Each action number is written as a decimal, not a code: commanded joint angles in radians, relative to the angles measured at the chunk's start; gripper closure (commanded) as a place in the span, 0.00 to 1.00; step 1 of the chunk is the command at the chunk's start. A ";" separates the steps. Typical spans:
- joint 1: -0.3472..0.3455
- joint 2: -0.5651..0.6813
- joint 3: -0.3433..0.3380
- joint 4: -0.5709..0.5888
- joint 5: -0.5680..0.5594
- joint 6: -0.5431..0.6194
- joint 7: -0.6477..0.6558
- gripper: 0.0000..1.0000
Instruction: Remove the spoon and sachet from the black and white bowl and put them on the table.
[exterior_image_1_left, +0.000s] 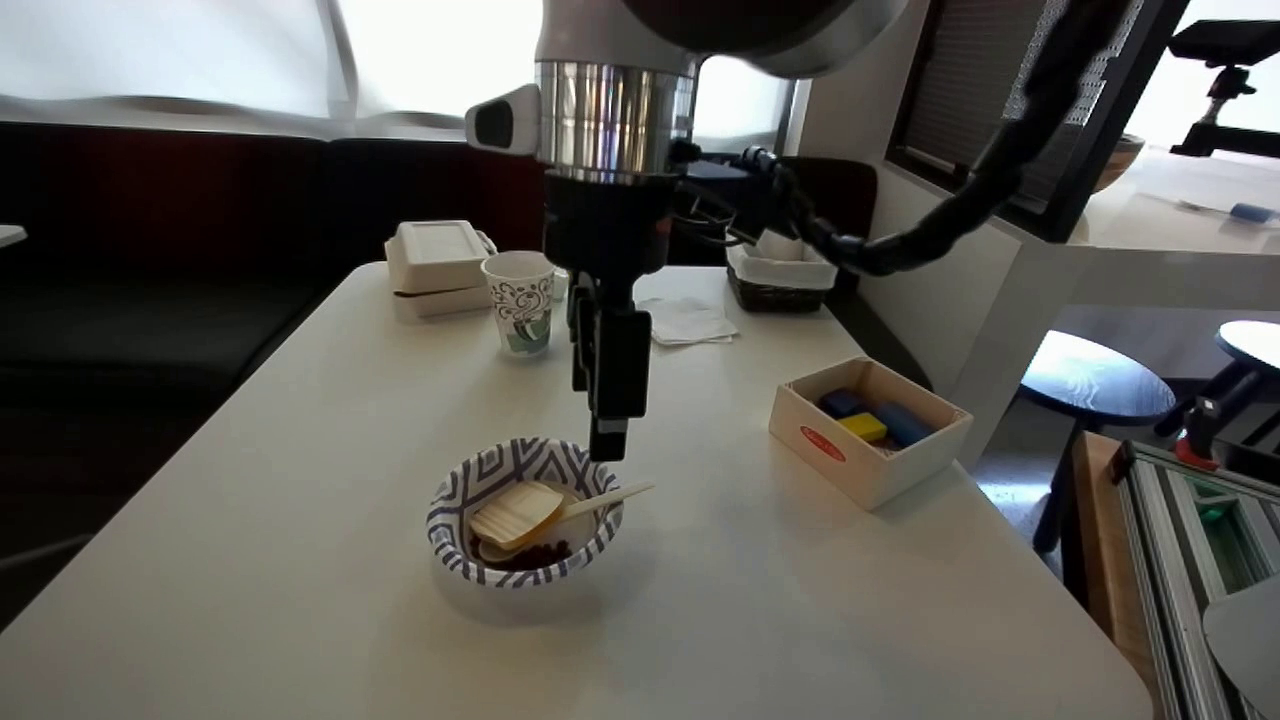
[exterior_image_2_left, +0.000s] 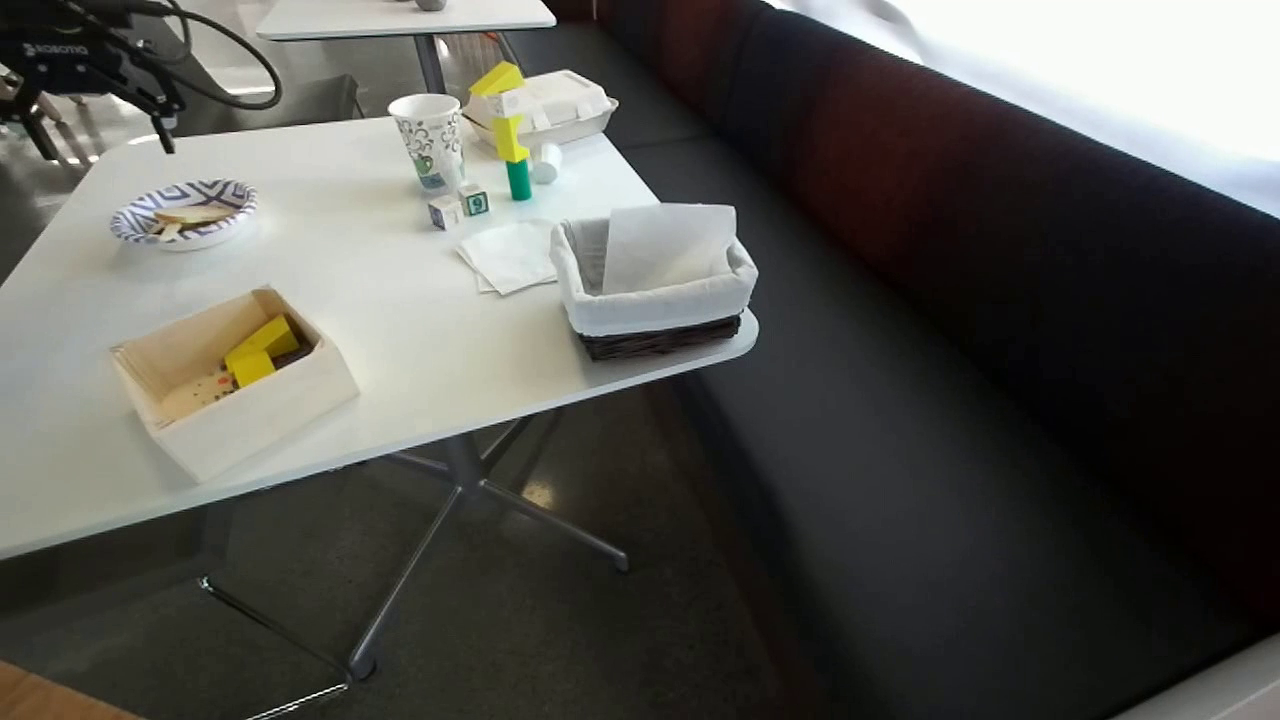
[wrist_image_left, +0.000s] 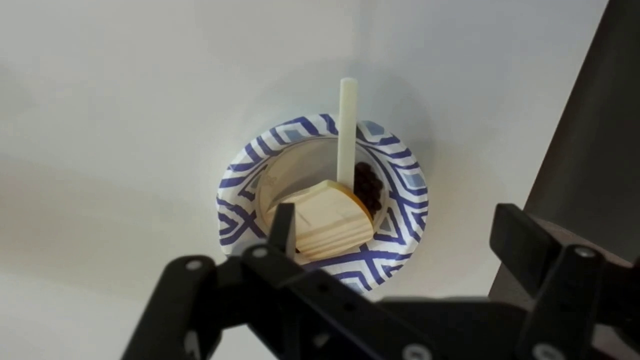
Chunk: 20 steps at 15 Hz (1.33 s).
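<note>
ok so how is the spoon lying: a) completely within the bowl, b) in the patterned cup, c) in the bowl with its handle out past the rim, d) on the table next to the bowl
c, since in the wrist view the spoon has its handle crossing the rim of the bowl and ending beyond it.

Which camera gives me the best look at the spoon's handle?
The wrist view: from above, the handle shows large, clear from its tip to the tan piece. Both exterior views show it smaller: as a slanting stick, or just a short, unclear strip.
</note>
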 joint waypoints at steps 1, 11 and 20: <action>-0.033 0.080 0.028 0.046 0.019 0.023 -0.066 0.00; -0.019 0.108 0.006 0.031 -0.172 0.185 0.021 0.00; -0.079 0.218 0.073 0.019 -0.303 0.361 -0.037 0.00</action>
